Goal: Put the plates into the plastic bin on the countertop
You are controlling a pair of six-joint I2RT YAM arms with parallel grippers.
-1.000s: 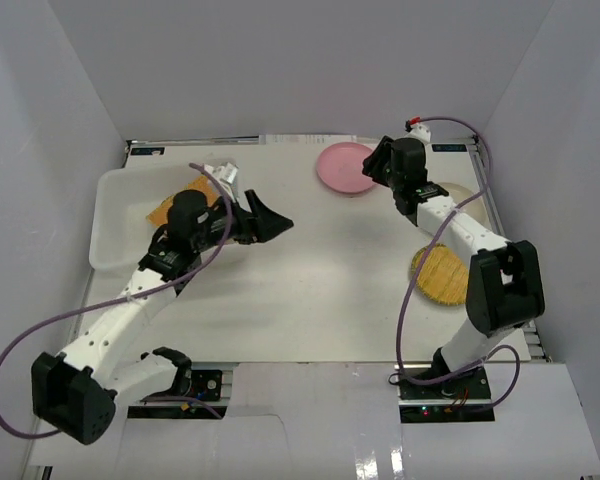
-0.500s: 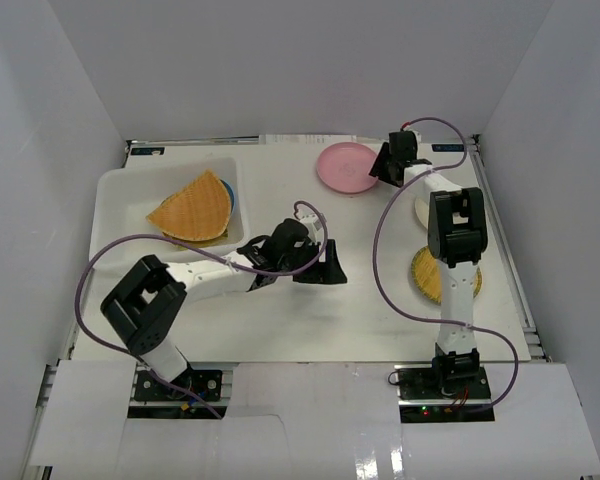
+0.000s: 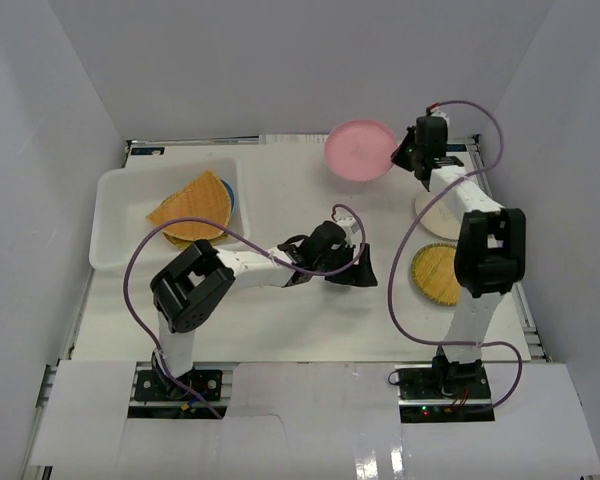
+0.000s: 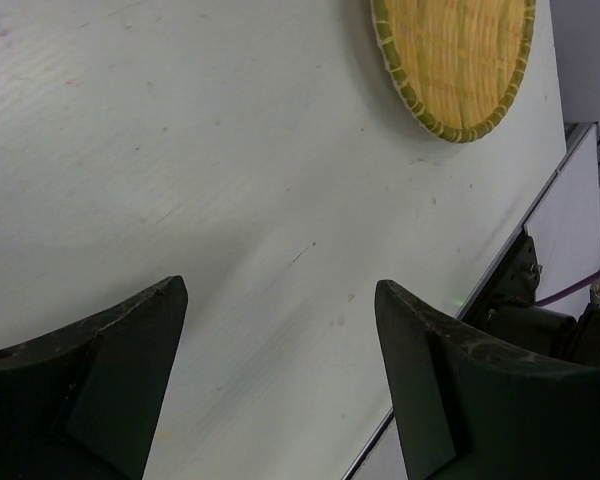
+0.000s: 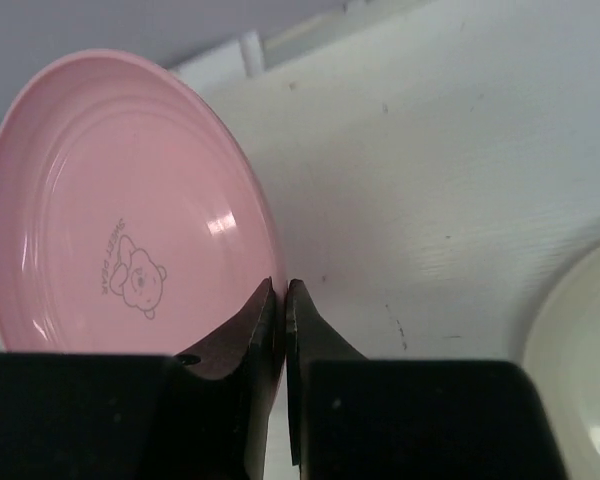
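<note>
From above, the plastic bin [image 3: 115, 215] sits at the far left of the countertop [image 3: 280, 320] and holds the fan-shaped orange woven dish [image 3: 192, 205], which lies over a blue plate [image 3: 231, 200] showing only as a sliver at its right edge. The left gripper [image 3: 363, 272] reaches out low over the middle of the countertop, well apart from the bin, with its dark fingers spread. At the far right, the right gripper [image 3: 404, 158] grips the right edge of the pink plate [image 3: 360, 150], which is held nearly level with its face toward the camera. The cream plate [image 3: 442, 212] lies flat just nearer than that gripper, and the round woven dish [image 3: 435, 273] lies nearer still, partly covered by the right arm. In the left wrist view, the left gripper [image 4: 280, 385] has its two fingers [image 4: 90, 390] standing wide apart over bare countertop [image 4: 180, 150] with nothing between them; the round woven dish [image 4: 455, 60] lies ahead at the top edge, clear of the fingers. In the right wrist view, the right gripper [image 5: 283, 295] is pinched tight on the rim of the pink plate [image 5: 110, 220], one finger [image 5: 320, 340] on each side of the thin edge. The plate is held nearly level, with a small bear printed on its inner face. The cream plate [image 5: 580, 350] shows at the lower right corner, resting on the countertop [image 5: 430, 150].
</note>
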